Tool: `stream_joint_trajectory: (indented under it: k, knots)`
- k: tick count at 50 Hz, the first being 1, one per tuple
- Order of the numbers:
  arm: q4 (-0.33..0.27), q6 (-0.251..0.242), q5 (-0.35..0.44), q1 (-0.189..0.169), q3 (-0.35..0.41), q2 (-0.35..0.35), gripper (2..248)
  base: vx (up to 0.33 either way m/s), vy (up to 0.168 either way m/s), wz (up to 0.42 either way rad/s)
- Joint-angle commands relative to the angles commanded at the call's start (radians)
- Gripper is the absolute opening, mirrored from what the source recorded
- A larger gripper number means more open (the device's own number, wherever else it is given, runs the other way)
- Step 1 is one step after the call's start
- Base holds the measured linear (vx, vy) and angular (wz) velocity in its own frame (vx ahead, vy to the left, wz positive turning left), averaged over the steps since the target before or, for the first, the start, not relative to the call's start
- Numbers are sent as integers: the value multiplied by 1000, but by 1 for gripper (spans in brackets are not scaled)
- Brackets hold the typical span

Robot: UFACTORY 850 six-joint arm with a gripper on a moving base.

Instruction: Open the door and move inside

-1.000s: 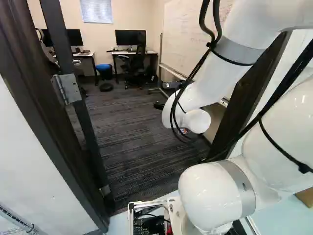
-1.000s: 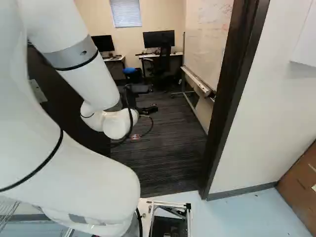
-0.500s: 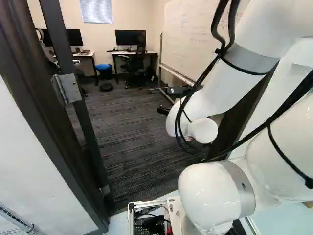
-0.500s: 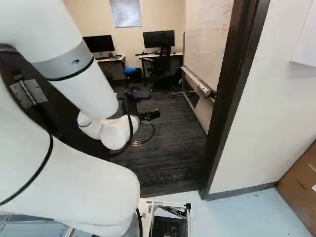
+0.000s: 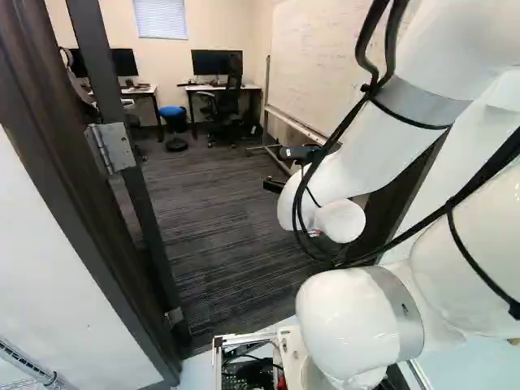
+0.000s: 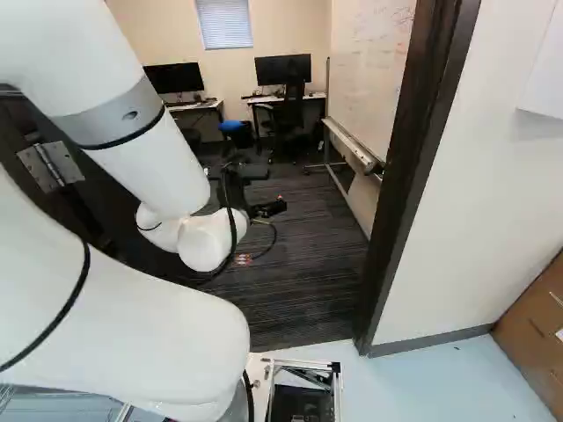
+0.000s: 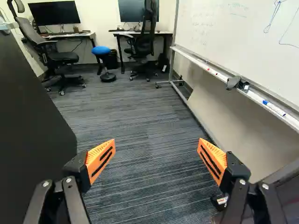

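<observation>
Door (image 7: 32,121) stands open, the pincer (image 7: 157,144) spread wide and empty; moving the base (image 5: 288,345) through the doorframe (image 6: 413,176) onto the carpet (image 6: 303,299) remains.

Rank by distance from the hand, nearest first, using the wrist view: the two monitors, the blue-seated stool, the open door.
1. Open door: beside the hand, on the side opposite the whiteboard.
2. Blue-seated stool: ahead, across the carpet.
3. Two monitors: above the desks, beyond the stool; too close to call between them.
</observation>
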Motion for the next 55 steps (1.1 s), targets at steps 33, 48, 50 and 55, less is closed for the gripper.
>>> stream_joint_trajectory:
  k: [33,48,50,55]
  knots:
    - [0,0,0,0,0,0,247,7,0,0]
    - [0,0,0,0,0,0,247,72,2,-4]
    - [0,0,0,0,0,0,247,90,5,-5]
    - [0,0,0,0,0,0,247,113,3,-6]
